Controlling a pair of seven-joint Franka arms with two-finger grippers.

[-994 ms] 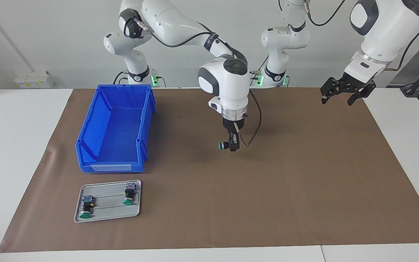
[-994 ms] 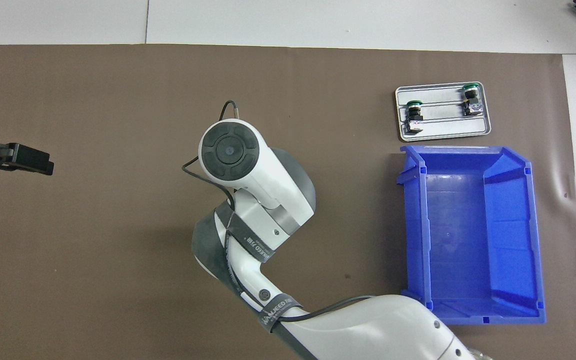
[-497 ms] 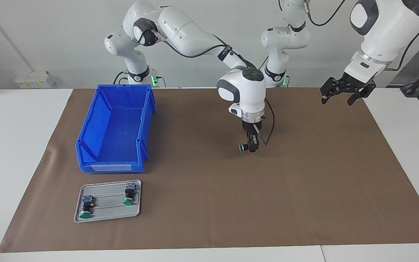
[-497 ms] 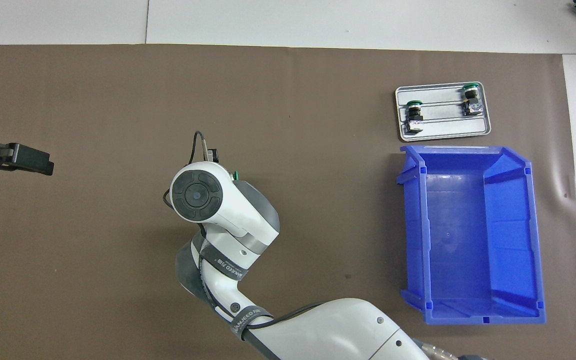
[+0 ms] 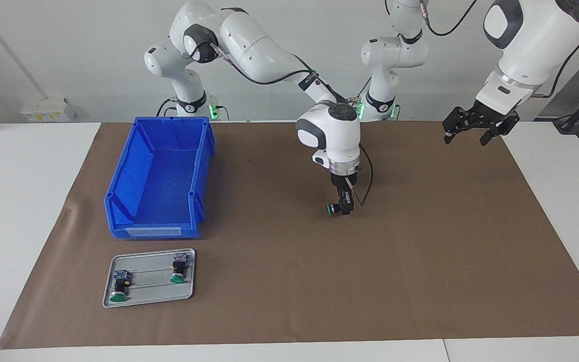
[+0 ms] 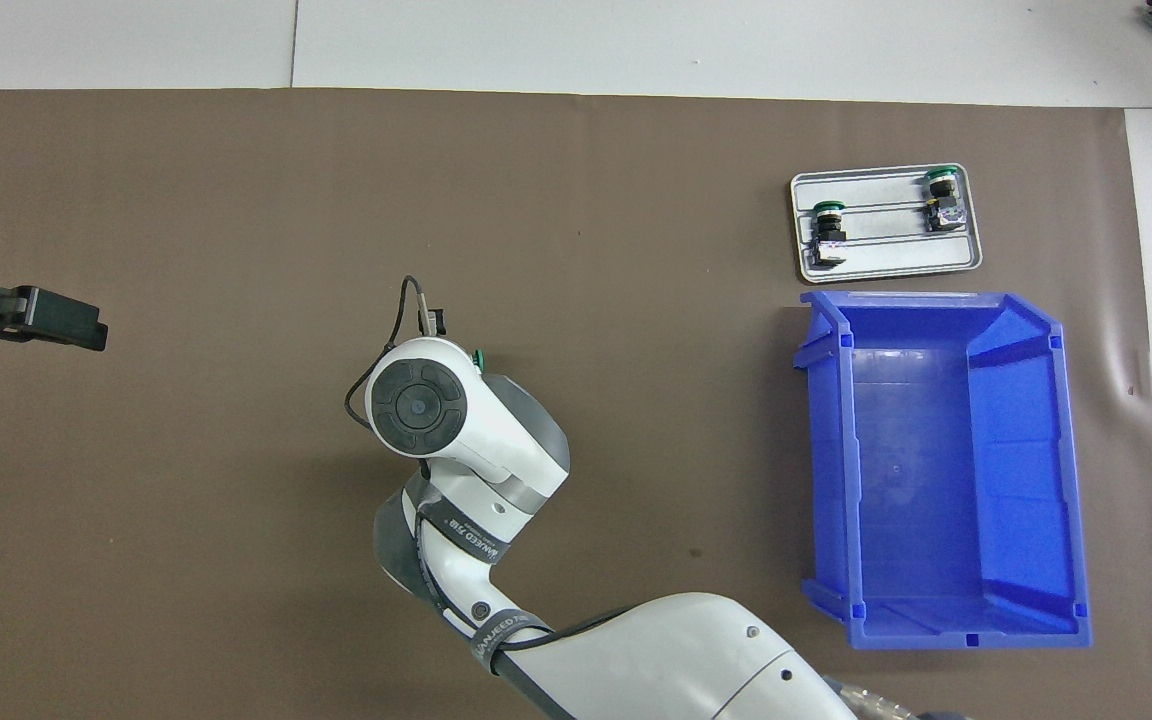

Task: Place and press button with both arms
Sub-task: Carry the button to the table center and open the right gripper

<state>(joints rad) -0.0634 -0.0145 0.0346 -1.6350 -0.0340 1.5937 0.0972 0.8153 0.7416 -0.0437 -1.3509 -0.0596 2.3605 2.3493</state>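
The button (image 5: 330, 208) is pinched in the right gripper (image 5: 342, 208), low over the mat's (image 5: 420, 251) middle; the left gripper (image 5: 474, 131) is held spread, waiting over the mat's edge

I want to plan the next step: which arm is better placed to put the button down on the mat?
Right: the right gripper already holds the button low over the mat.

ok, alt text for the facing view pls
The right end effector holds a green-capped button low over the brown mat mid-table. The left end effector waits raised, open. A blue bin and a tray with two more buttons sit toward the right arm's end.
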